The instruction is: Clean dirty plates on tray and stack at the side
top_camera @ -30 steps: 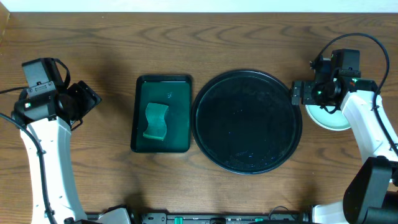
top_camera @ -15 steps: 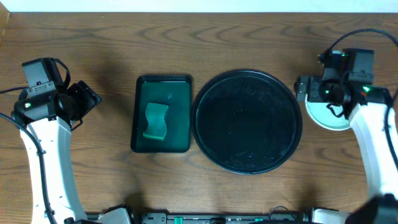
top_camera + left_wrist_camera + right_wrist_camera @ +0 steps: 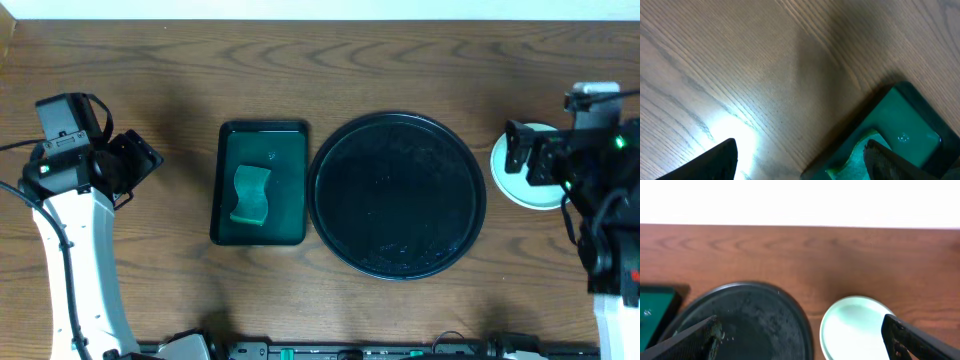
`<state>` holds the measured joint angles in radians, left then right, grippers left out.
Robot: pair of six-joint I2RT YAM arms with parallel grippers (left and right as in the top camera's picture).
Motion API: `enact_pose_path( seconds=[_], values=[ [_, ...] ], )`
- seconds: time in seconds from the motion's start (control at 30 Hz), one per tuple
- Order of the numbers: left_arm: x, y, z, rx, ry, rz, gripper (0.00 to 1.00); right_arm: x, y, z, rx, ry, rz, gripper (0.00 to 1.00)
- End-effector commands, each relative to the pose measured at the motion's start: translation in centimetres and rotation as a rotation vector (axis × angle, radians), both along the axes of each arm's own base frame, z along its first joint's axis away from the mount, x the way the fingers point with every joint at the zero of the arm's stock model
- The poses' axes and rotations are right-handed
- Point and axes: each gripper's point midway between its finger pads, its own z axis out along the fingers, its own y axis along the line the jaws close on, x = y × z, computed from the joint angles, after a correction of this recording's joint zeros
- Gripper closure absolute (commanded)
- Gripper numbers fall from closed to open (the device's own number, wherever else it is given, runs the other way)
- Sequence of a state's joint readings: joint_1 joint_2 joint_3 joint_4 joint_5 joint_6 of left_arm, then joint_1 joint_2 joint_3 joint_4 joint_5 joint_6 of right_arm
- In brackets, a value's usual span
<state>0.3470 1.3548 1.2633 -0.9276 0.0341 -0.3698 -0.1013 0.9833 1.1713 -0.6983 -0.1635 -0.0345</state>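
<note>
The black tray [image 3: 397, 195] lies in the middle of the table with nothing on it; its rim and floor also fill the lower left of the right wrist view [image 3: 745, 325]. A pale-mint plate sits on the wood just right of the tray, looking clean [image 3: 855, 330]. My right gripper [image 3: 527, 155] hovers open over the plate's far edge, and in its own view the right gripper [image 3: 800, 330] spans the tray rim and the plate. Far left, my left gripper [image 3: 140, 160] is open and holds nothing.
A rectangular dark green tray [image 3: 260, 183] with a green sponge [image 3: 250, 195] lies left of the black tray. The left wrist view shows that green tray's corner [image 3: 905, 120] and the sponge [image 3: 860, 150] beside bare wood.
My right arm has drawn back to the right, away from the black tray, uncovering more of the plate. The left arm has not moved.
</note>
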Motion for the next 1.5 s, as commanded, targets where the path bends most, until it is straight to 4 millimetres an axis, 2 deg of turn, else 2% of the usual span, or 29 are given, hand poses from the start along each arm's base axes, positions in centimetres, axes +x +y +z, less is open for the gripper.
enact_pose_path(
  seconds=[0.0,0.23,0.43,0.77,0.93,1.2,1.37,1.47],
  values=[
    [0.0,0.3,0.7,0.011,-0.014,0.014,0.19,-1.6,0.3,2.1,-0.019,-0.073,0.008,0.01],
    [0.0,0.3,0.7,0.011,-0.014,0.014,0.19,-5.5,0.6,6.2,-0.035,-0.229,0.007,0.01],
    [0.0,0.3,0.7,0.011,-0.014,0.014,0.19,-10.0,1.0,7.8,-0.065,-0.308,0.012,0.01],
    [0.0,0.3,0.7,0.011,-0.014,0.014,0.19,-17.6,1.8,8.9,-0.08,-0.46,0.009,0.01],
    [0.0,0.3,0.7,0.011,-0.014,0.014,0.19,-20.2,2.1,8.6,-0.085,-0.536,0.016,0.01],
    [0.0,0.3,0.7,0.011,-0.014,0.014,0.19,-22.4,2.7,6.3,-0.081,-0.634,0.045,0.01],
    [0.0,0.3,0.7,0.011,-0.014,0.014,0.19,-21.1,2.7,5.5,-0.078,-0.637,0.057,0.01],
    [0.0,0.3,0.7,0.011,-0.014,0.014,0.19,-20.2,2.8,6.0,-0.082,-0.683,0.068,0.01]
  ],
)
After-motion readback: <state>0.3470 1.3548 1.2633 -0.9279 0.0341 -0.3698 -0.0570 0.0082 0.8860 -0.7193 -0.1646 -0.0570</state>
